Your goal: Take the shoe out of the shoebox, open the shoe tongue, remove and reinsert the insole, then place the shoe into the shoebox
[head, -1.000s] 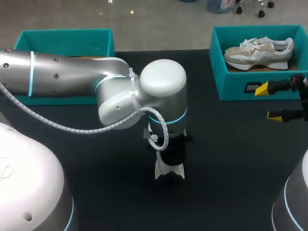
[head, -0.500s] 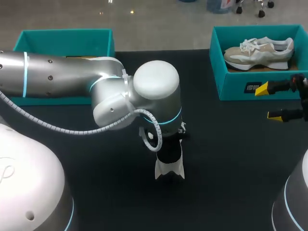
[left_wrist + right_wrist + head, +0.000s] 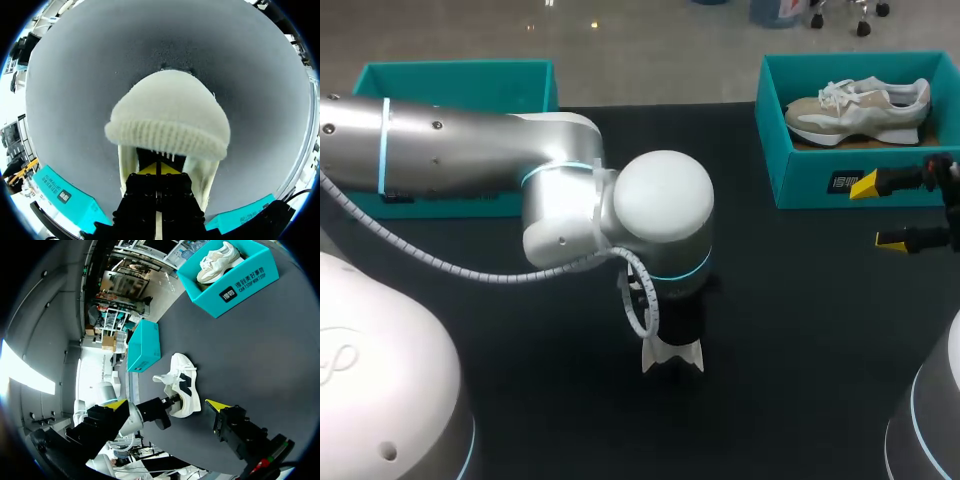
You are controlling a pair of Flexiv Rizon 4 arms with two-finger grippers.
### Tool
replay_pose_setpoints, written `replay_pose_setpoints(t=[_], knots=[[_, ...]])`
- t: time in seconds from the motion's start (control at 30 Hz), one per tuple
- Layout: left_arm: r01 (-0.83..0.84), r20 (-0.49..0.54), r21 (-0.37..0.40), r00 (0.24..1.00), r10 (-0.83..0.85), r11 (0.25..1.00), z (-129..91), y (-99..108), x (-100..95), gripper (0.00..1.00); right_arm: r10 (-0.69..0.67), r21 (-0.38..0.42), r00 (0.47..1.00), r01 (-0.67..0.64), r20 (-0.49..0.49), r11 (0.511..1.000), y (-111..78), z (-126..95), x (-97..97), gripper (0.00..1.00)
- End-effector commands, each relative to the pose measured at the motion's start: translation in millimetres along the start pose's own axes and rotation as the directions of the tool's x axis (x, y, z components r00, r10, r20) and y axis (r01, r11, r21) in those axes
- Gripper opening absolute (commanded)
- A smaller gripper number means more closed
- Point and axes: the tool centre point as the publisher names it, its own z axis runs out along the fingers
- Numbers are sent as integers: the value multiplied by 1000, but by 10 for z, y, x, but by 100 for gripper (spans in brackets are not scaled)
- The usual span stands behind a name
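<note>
Black tabletop (image 3: 800,330): left gripper (image 3: 157,169), tips together inside the white knit sneaker (image 3: 167,115), likely after its insole; right gripper (image 3: 878,212), three o'clock, hangs wide open, empty.

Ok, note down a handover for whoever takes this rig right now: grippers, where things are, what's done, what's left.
Left gripper: fingers closed together inside the opening of the white trainer with dark side mark; I cannot tell what they pinch.
Right gripper: open, empty, near the right-hand teal cardboard shoebox, which holds a beige and white trainer.
Done: white trainer is out, on the black table.
To do: insole out and back (stage unclear), then trainer into a shoebox.
</note>
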Motion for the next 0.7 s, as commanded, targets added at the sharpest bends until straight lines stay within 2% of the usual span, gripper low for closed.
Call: replay_pose_setpoints(t=[0.03,0.23,0.5,0.53,0.57,0.6,0.63,0.67,0.7], knots=[[8,-6,-70,1000,-8,998,-225,89,63,0,2,-1,1000,-2,3,1000,-9,7,-1,100],[23,1,-113,1000,-23,993,-348,284,80,0,2,-1,1000,-2,3,1000,-9,7,-1,100],[8,-24,-136,1000,-11,991,-358,327,67,0,2,-1,1000,-2,3,1000,-9,7,-1,100],[8,-30,-136,999,-12,991,-353,328,65,12,2,-1,1000,-2,3,1000,-9,7,-1,100],[4,-38,-139,999,-10,990,-344,327,60,40,2,-1,1000,-2,3,1000,-9,7,-1,100],[6,-41,-145,999,-12,989,-338,324,56,56,2,-1,1000,-2,3,1000,-9,7,-1,100],[6,-43,-145,999,-12,989,-334,323,51,88,2,-1,1000,-2,3,1000,-9,7,-1,100],[8,-46,-144,999,-15,990,-332,321,47,100,2,-1,1000,-2,3,1000,-9,7,-1,100],[7,-49,-142,999,-14,990,-328,317,43,100,2,-1,1000,-2,3,1000,-9,7,-1,100]])
